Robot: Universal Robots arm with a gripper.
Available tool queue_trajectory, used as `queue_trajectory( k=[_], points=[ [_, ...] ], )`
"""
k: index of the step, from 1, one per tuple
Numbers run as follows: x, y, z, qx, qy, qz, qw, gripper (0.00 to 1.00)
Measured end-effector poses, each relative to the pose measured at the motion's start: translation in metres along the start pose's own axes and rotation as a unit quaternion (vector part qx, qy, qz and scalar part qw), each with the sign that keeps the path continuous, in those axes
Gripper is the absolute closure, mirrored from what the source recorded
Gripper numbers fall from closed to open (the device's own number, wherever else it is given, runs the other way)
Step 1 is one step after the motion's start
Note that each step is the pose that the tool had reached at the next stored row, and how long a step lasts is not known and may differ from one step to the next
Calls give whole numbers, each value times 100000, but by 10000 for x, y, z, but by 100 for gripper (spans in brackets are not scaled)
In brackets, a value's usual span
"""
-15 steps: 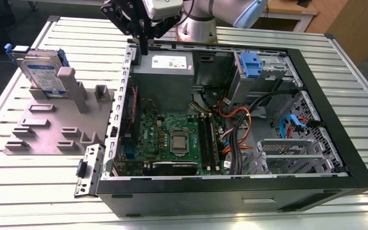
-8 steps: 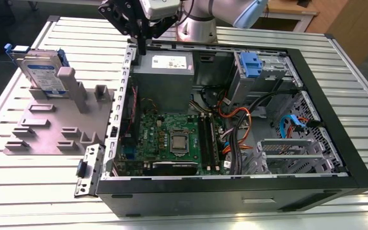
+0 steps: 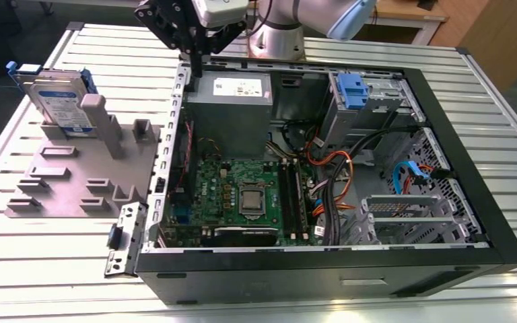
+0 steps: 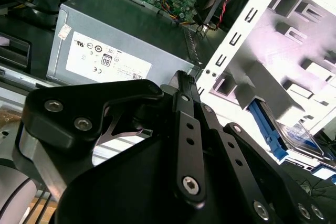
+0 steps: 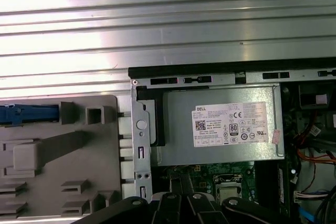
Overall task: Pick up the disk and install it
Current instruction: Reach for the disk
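On the exterior view's left, the disk stands in a slot at the far end of a grey fixture. Its lower part is sunk in the slot, and a grey post covers one lower corner. In the first wrist view only its blue rail can be made out, and that is cut off by the picture's edge. In the second wrist view the disk is partly hidden behind the fixture's wall and the gripper's black links.

The disk is upright on edge, with its labelled face open to the exterior camera. Its top edge, carrying the rail, runs parallel to the slats of the table. With the bottom hidden, I cannot tell whether its long side runs up or along.

The gripper hangs over the back corner of the open computer case, just beside the power supply, apart from the disk. Its jaws look drawn together with nothing between them. I cannot tell whether the tips touch the case rim.
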State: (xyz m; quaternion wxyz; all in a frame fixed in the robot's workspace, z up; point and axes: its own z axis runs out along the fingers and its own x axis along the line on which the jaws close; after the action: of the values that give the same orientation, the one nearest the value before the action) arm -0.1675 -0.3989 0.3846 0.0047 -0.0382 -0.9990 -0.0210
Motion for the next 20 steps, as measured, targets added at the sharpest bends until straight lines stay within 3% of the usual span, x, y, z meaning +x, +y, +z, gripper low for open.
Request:
queue_trajectory(
  k=[1, 20],
  points=[
    [26, -2, 3, 1, -1, 2, 100000, 89],
    [75, -6, 8, -4, -4, 0, 100000, 89]
  ],
)
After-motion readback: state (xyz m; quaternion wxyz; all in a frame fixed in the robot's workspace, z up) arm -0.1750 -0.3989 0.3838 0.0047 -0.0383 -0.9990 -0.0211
